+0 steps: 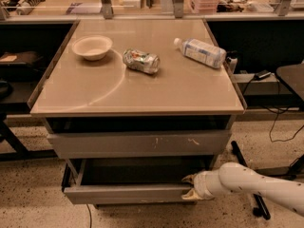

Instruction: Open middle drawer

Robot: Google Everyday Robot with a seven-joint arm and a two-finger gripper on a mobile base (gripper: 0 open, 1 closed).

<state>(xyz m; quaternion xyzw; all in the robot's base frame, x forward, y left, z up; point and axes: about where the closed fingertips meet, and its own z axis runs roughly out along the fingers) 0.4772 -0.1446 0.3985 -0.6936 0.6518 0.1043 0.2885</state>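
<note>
The middle drawer is the low one with a plain grey front. It stands pulled out towards me, and its shallow dark tray shows behind the front. My gripper, on a white arm coming in from the lower right, sits at the right end of that drawer front, against its top edge. Above it is the taller grey front with white scratch marks, which is closed.
On the tan tabletop are a white bowl, a crushed can and a plastic bottle lying on its side. A dark chair and cables stand at the right. The floor is speckled.
</note>
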